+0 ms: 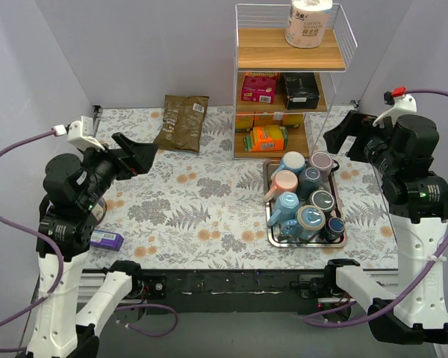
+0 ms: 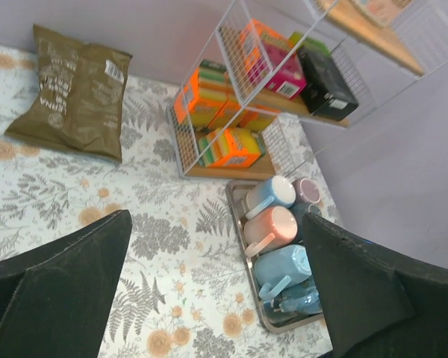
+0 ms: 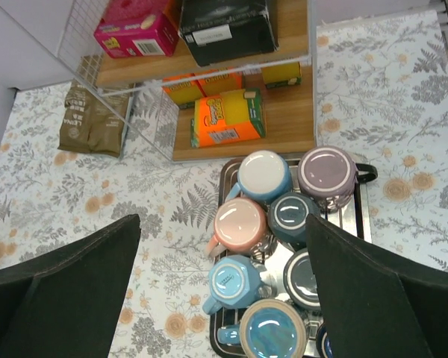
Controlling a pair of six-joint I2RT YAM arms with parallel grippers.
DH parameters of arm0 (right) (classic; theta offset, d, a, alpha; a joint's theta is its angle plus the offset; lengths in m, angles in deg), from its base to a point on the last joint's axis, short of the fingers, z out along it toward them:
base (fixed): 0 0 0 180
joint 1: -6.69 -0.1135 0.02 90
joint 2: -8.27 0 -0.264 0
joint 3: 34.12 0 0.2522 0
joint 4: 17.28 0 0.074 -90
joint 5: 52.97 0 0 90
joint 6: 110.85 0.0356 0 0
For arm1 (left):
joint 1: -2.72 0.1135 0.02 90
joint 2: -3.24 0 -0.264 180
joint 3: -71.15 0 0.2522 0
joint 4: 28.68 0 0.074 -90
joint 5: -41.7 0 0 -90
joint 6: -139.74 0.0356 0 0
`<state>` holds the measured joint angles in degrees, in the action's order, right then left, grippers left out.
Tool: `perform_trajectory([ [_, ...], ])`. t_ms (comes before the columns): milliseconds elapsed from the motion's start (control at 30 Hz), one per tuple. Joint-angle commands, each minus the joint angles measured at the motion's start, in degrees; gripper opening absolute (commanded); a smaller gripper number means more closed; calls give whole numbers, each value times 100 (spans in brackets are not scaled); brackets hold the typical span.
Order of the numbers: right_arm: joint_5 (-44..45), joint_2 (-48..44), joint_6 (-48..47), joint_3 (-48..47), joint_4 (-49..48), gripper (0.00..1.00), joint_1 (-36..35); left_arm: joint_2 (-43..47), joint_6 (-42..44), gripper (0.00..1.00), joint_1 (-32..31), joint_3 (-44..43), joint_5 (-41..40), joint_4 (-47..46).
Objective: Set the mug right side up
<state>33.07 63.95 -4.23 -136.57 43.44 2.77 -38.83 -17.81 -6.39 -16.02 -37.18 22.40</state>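
Several mugs (image 3: 241, 222) sit crowded on the tray (image 1: 269, 237), bottoms up. The left gripper (image 2: 215, 224) hangs well left of the tray, spread wide and empty. The right gripper (image 3: 222, 224) hovers beyond the tray's far right corner, likewise wide and holding nothing.

Plain grey walls (image 1: 157, 45) around a fern-patterned table (image 1: 209, 201), wire-and-wood shelf (image 1: 263, 49) at back

Seen from above, a table (image 1: 209, 201) covered in a fern-and-flower print. A brown snack bag (image 1: 182, 121) lies flat at 11 o'clock, a wire shelf rack (image 1: 276, 49) stands at 1, a metal tray (image 1: 306, 244) at 4, and a small purple packet (image 1: 107, 239) at 8.
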Motion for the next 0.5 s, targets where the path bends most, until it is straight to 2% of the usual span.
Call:
perform_trajectory([
  [0,-111,-92,192,360,-47,98,-30,-293,163,98,14,309,330,284],
  [200,-306,-189,806,1238,-81,96,-38,-907,84,98,14,907,593,390],
  [333,-26,-329,1386,1827,-178,96,-292,-1102,-108,98,14,1345,726,102],
  [433,720,-286,2036,2205,-126,96,-959,-962,-443,98,14,1838,576,-381],
  [467,931,-260,2229,2293,-47,96,-1405,-909,-496,98,14,1952,559,-497],
])
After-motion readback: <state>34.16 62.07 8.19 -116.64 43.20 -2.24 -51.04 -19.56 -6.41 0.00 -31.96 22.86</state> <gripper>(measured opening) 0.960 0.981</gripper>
